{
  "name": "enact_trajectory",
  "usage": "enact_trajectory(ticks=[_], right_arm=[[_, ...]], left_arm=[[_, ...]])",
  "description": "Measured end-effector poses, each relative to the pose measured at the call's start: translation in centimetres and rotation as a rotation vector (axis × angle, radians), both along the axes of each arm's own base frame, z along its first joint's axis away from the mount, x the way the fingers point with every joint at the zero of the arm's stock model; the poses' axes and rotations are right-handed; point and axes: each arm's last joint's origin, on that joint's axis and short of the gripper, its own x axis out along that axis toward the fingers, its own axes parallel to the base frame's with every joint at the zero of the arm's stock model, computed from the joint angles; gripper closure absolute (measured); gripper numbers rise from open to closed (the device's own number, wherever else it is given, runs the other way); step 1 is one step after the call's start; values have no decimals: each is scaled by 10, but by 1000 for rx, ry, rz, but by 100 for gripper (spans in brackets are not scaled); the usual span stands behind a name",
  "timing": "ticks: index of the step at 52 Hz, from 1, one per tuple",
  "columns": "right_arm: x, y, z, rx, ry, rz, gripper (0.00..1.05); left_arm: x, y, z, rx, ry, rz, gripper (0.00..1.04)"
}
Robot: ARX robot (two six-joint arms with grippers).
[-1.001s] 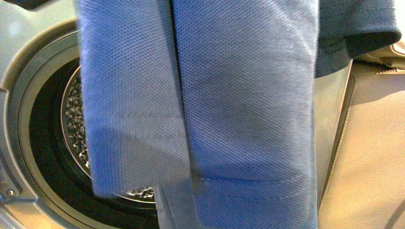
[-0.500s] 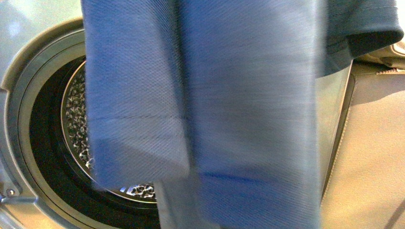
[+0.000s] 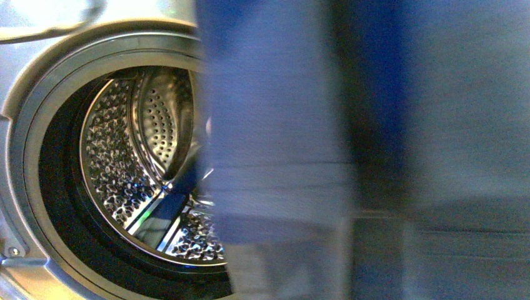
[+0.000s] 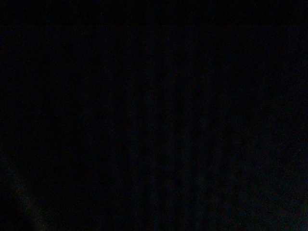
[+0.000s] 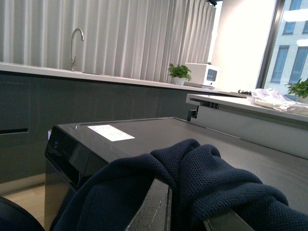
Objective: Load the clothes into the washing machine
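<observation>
The clothes point(image 3: 375, 144), blue-navy knit fabric, hang close before the front camera and fill its right two thirds, blurred. Behind them the washing machine point(image 3: 37, 75) shows its open porthole, black gasket and perforated steel drum point(image 3: 137, 162). In the right wrist view my right gripper point(image 5: 185, 216) is shut on the clothes point(image 5: 207, 183), which bunch up between and over its fingers point(image 5: 154, 207), held high above the machine's dark top point(image 5: 144, 132). The left wrist view is dark. No gripper shows in the front view.
In the right wrist view a counter with a tap point(image 5: 74, 45), a plant point(image 5: 179, 72) and a white appliance point(image 5: 202, 74) runs behind the machine. A window point(image 5: 288, 43) is at the far side.
The hanging clothes have swung to the right in the front view, uncovering much more of the drum's mouth and hiding the beige surface that showed at the right.
</observation>
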Motion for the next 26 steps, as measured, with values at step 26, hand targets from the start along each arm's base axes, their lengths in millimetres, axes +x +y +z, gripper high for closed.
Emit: enact_trajectory(ticks=[26], right_arm=[[0,0,0,1,-1,-2,100]], left_arm=[[14,-46,9,-174,46,113,7]])
